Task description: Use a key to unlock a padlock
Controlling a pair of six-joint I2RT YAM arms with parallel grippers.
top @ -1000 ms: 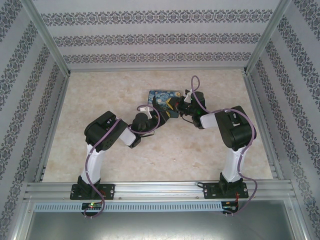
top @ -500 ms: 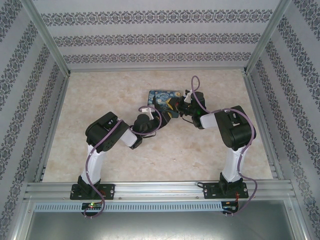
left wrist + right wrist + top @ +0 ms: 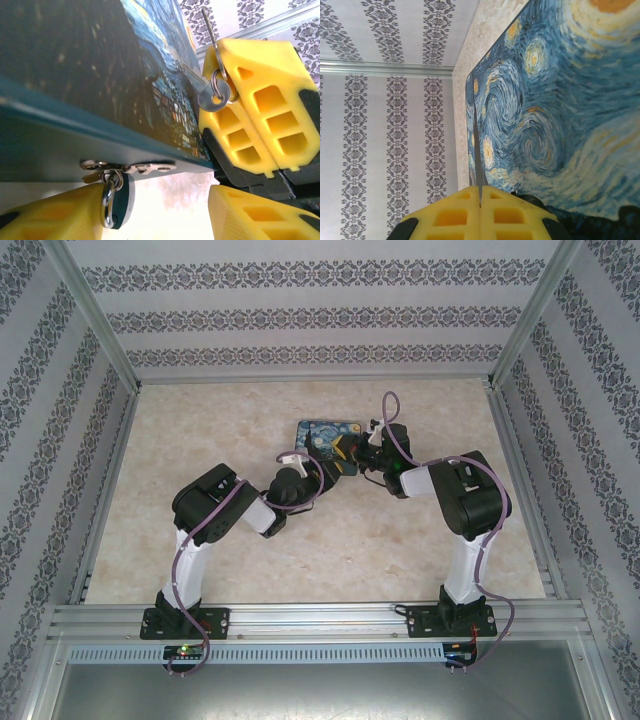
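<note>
Right gripper (image 3: 480, 192): jaws clamped on the key (image 3: 477, 150), thin blade poking out over the blue swirl-patterned tin (image 3: 322, 438) | Left gripper (image 3: 165, 210): jaws apart beside the tin's edge | Change: left arm has edged slightly; tin unmoved on the table (image 3: 200, 430).

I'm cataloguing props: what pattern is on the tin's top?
Blue swirls with yellow star-like spots, a night-sky painting print, on the tin. Right wrist view shows it best.
</note>
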